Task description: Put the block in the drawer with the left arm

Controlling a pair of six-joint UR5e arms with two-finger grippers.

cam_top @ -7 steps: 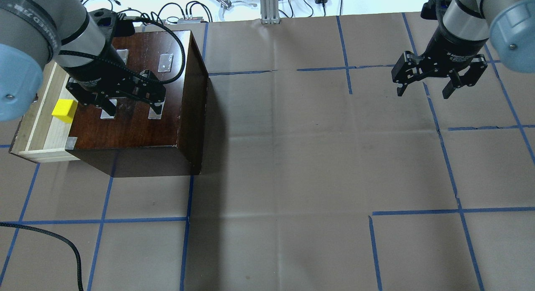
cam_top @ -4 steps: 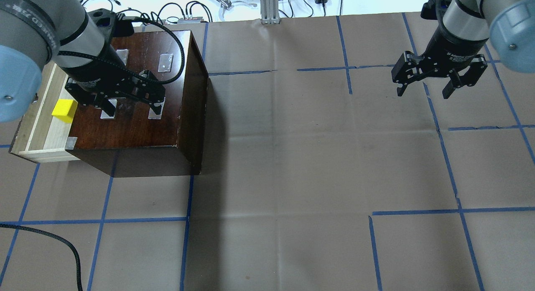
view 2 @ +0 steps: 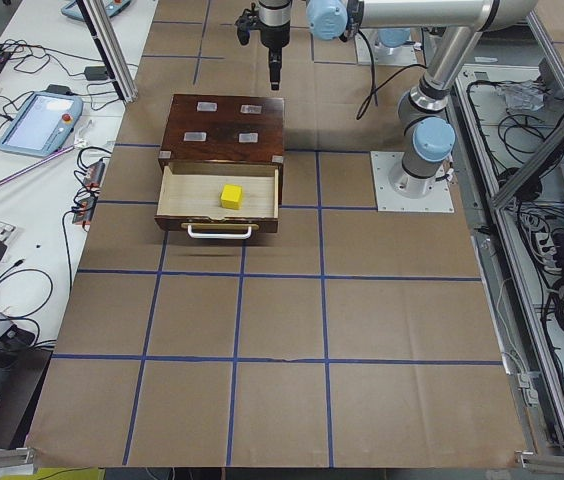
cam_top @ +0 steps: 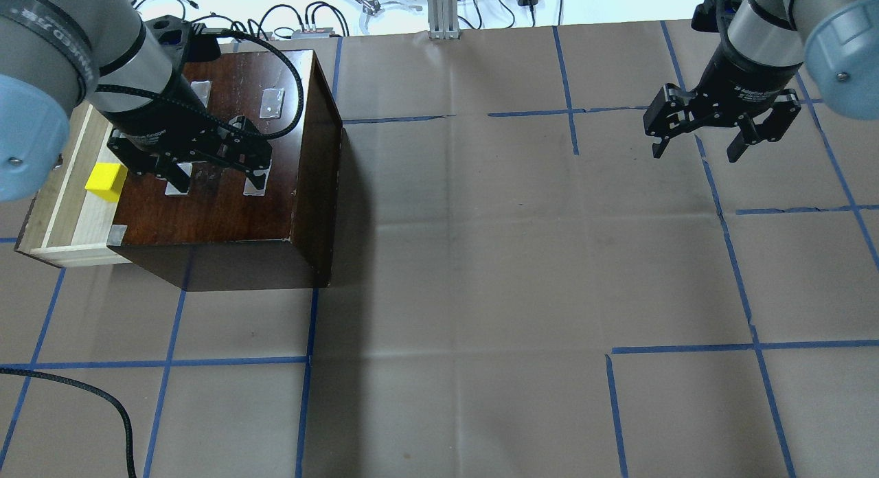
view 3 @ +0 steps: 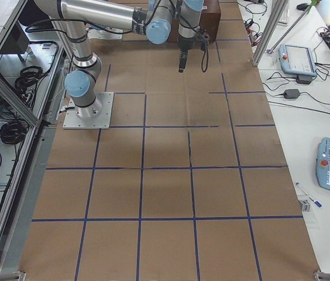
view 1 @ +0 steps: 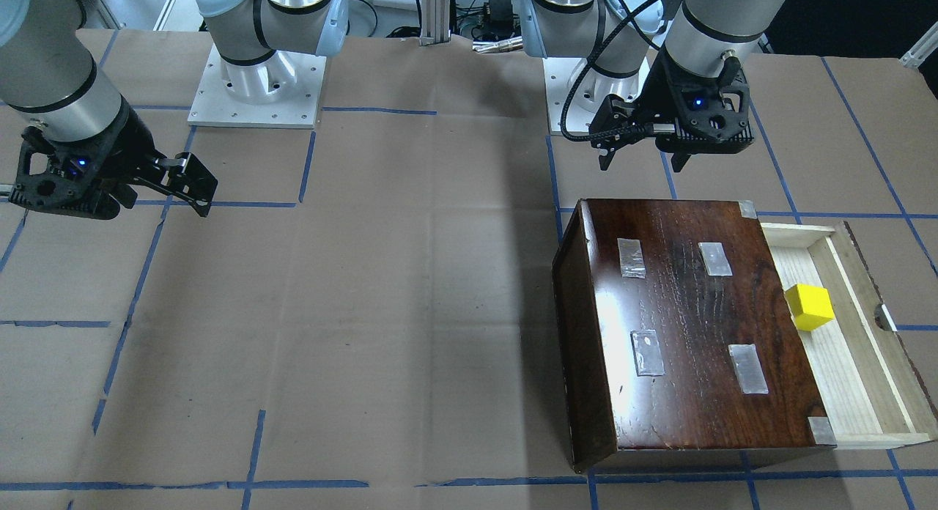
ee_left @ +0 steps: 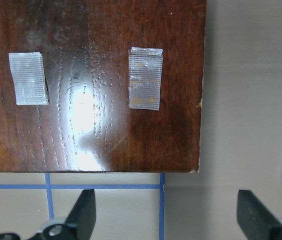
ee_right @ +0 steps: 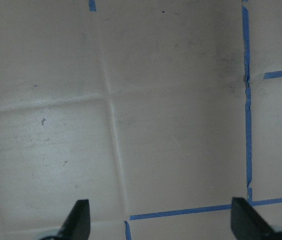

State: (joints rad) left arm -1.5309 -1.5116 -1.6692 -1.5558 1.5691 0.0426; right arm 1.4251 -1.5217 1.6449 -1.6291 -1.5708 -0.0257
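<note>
The yellow block (cam_top: 104, 181) lies in the open drawer (cam_top: 65, 220), which is pulled out of the dark-brown box (cam_top: 226, 203) on its left side. The block also shows in the front view (view 1: 809, 306) and the left side view (view 2: 230, 196), resting on the drawer's pale floor (view 1: 854, 363). My left gripper (cam_top: 216, 184) is open and empty. It hovers above the box lid, to the right of the block and apart from it. Its wrist view shows the lid (ee_left: 91, 85) and its fingertips (ee_left: 83, 212) spread wide. My right gripper (cam_top: 695, 153) is open and empty, far right.
Clear tape patches (view 1: 647, 352) are stuck on the box lid. A black cable (cam_top: 103, 402) hangs from my left arm at the near left. Blue tape lines (cam_top: 439, 117) cross the brown paper. Cables and an aluminium post (cam_top: 443, 11) stand beyond the far edge.
My left gripper is still over the box lid and stays open. The block, the drawer and my right arm have not moved.
</note>
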